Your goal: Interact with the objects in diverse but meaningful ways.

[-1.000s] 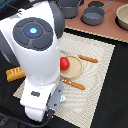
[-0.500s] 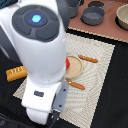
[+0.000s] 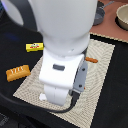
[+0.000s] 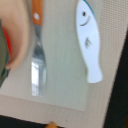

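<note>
Arm pretty much fills the exterior view, moving over the beige placemat (image 3: 102, 75) on the dark table (image 3: 15, 107). The pincer is visible in the exterior view, and it's released. Yellow box (image 3: 34, 46) with a red mark sits off the mat toward the exterior view's left; the mark is too blurry to read. Bread loaf (image 3: 18, 72) is near it, also on the table. Wrist view shows the white-and-blue fish (image 4: 88, 40) flat on the mat, beside a knife (image 4: 37, 55) with an orange handle, not touching. Plate (image 4: 17, 37) edge is next to the knife.
</note>
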You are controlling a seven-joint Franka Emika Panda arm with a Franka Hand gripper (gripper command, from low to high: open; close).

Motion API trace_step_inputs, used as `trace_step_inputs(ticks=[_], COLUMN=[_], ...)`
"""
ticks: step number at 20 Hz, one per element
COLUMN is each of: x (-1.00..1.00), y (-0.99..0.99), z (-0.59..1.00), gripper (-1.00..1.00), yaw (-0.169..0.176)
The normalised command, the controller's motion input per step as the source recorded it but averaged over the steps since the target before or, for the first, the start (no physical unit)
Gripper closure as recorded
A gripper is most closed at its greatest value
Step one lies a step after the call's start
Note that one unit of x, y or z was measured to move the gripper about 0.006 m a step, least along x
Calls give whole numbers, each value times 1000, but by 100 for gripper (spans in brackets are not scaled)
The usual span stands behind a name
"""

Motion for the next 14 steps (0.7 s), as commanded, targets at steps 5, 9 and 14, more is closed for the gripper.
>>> trace_step_inputs(ticks=[5, 9, 14], x=[-307, -656, -658], y=[560, 664, 713], z=[-186, -101, -57], gripper=[-100, -100, -100], yaw=[-174, -20, -12])
